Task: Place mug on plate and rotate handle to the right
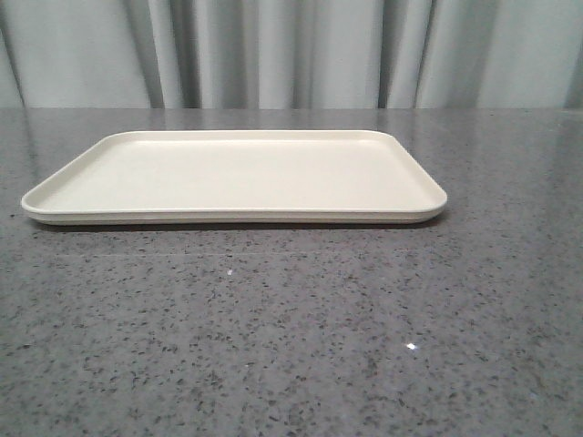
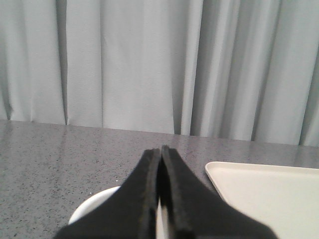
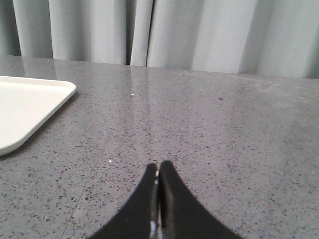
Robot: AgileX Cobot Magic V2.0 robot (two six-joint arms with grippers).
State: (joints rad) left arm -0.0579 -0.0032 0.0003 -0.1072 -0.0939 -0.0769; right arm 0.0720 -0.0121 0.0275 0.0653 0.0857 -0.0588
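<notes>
The cream plate (image 1: 233, 175) lies flat on the grey speckled table (image 1: 291, 337), its long axis running left to right, bare in the front view; only the left wrist view shows the white mug (image 2: 94, 206), a curved rim part-hidden under the left gripper (image 2: 160, 152), handle unseen; both the left and the right gripper (image 3: 158, 167) have fingers pressed together, gripping nothing.

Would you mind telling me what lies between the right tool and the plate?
Nothing: in the right wrist view only bare speckled table separates the shut right tool from the plate.
</notes>
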